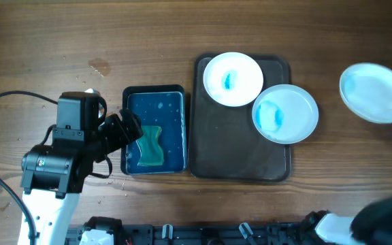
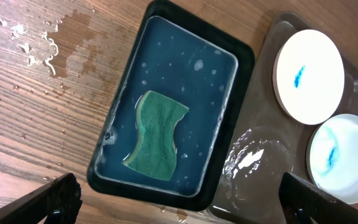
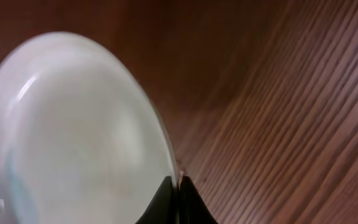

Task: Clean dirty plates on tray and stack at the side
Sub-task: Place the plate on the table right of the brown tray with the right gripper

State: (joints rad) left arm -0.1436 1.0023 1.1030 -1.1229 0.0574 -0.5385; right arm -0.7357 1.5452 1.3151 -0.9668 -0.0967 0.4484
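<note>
The dark brown tray holds two white plates. One plate at its far left has a blue smear; the other overhangs the tray's right rim and has a blue smear too. Both show in the left wrist view. A third white plate is off the tray at the far right, pinched by its rim in my shut right gripper. My left gripper is open and empty above the left edge of the blue basin.
A green sponge lies in the basin's water. Water droplets spot the wood left of the basin, and water pools on the tray. A black cable runs at the left.
</note>
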